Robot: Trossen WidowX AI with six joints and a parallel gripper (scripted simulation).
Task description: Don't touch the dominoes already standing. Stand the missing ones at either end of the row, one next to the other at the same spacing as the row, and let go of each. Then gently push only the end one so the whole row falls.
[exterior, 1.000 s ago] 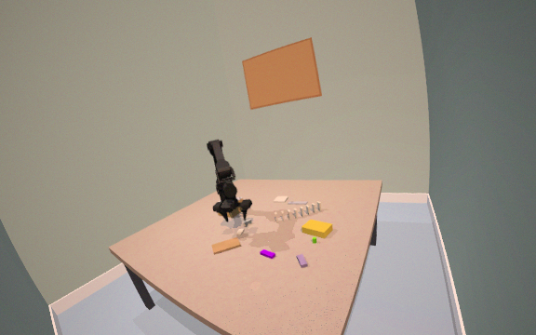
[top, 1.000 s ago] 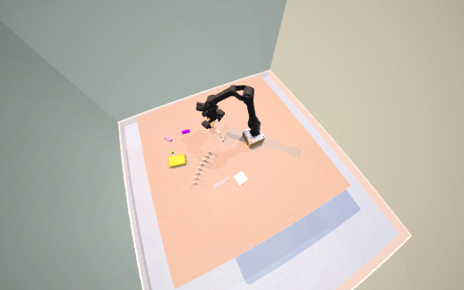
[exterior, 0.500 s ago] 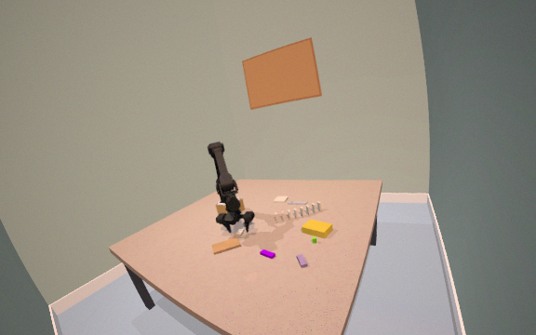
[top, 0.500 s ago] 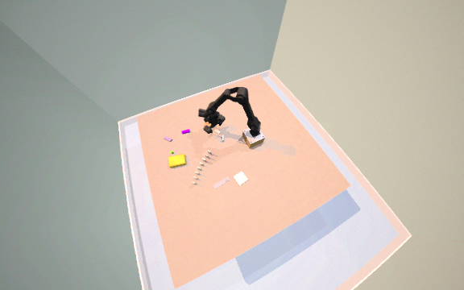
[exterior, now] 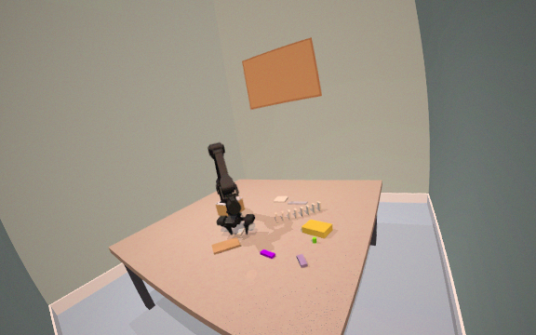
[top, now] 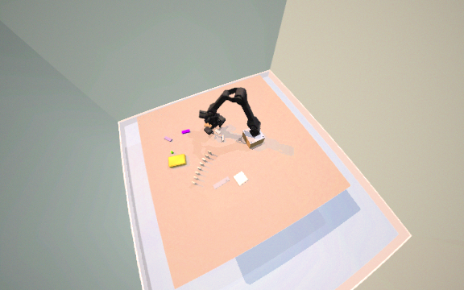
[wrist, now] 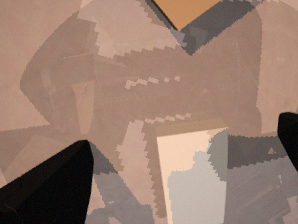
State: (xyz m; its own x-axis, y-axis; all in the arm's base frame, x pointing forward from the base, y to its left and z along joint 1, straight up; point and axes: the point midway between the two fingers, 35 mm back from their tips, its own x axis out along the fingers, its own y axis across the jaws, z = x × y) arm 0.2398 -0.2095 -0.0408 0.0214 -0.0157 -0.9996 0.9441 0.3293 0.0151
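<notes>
A row of several cream dominoes (top: 201,163) (exterior: 301,211) stands upright on the table. A loose cream domino (top: 217,131) (wrist: 195,175) lies near the arm, apart from the row. A second loose domino (top: 223,138) is close by, nearer the arm's base; it is not seen in the wrist view. My gripper (exterior: 239,232) (wrist: 189,137) points down and is open. The first loose domino shows between its fingers in the wrist view, with space on both sides, wider on the left. How high the fingertips are above the table is hard to tell.
An orange slab (exterior: 226,246) (wrist: 186,10) lies beyond the gripper. A purple block (top: 185,131) (exterior: 267,254), lilac block (top: 168,139) (exterior: 301,261), green cube (top: 171,152) (exterior: 314,240) and yellow block (top: 177,160) (exterior: 317,228) lie off one side of the row; a white square (top: 241,178) (exterior: 281,199) and pale strip (top: 221,183) (exterior: 298,203) off the other.
</notes>
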